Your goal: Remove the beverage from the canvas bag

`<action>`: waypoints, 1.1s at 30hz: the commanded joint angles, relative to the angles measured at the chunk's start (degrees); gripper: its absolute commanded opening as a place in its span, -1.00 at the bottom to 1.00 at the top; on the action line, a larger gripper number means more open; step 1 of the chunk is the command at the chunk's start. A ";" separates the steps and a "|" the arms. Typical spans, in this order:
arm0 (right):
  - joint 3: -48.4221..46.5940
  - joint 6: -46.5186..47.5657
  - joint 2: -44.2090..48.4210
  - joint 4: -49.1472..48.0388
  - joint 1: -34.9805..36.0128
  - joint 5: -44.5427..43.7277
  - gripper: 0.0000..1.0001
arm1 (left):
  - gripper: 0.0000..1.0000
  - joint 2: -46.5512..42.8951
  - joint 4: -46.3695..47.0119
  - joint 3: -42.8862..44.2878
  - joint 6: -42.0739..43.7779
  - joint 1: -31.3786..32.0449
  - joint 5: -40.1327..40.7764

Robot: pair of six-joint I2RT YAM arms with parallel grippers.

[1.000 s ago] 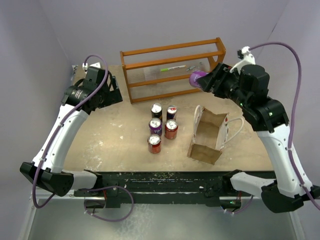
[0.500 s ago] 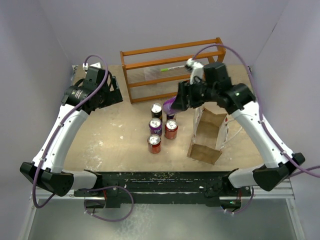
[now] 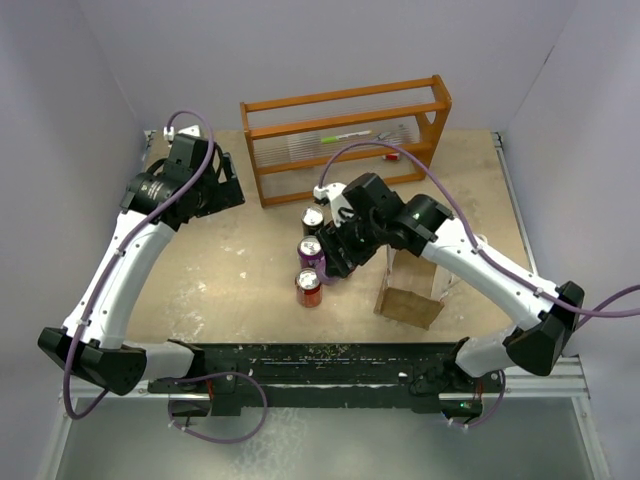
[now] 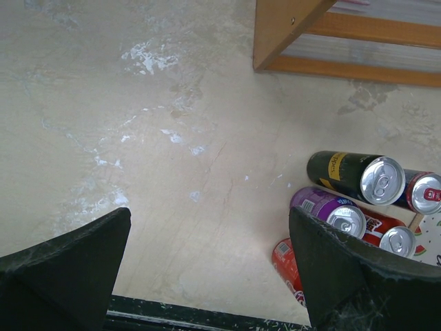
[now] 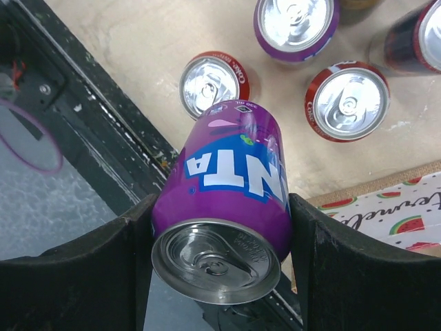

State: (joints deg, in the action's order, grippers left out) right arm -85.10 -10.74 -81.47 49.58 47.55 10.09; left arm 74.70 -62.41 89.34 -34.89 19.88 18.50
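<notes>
The beverage, a purple can (image 5: 222, 200), is already out of the canvas bag (image 3: 408, 300) and hangs in the air, clamped across its sides between the fingers of the right gripper (image 5: 220, 272), its lid end turned toward the wrist camera and its body tilted. It sits above the middle of the table (image 3: 230, 265), over the bag-side edge of a cluster of standing cans (image 3: 311, 250), with the bag just beside it, toward the table's near edge and right of centre; the bag's watermelon-print lining shows at the edge of the right wrist view. So the step in hand looks like the carry and set-down, not the pick. The next move calls for bringing the can upright, lowering it onto bare table beside the cluster without knocking a neighbour, then parting the jaws. The left gripper (image 4: 207, 276) hovers with jaws wide and empty toward the far left corner, near the orange wooden rack (image 3: 345, 135) along the far edge.
</notes>
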 commanded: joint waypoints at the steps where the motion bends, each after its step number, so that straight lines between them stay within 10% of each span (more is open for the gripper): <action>1: 1.71 2.77 1.10 -2.05 1.97 -3.14 -1.00 | 0.98 -2.18 -0.11 0.22 0.53 -0.71 1.36; 33: 16.90 -0.85 -3.14 -15.21 5.71 -11.16 -1.00 | 0.98 -1.60 0.07 -1.26 -1.09 -0.81 -0.22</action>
State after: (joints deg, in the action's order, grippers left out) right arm -68.03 -11.33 -85.60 37.76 52.90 0.43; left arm 73.97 -62.72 88.20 -35.22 19.51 18.39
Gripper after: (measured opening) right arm 0.690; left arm 0.990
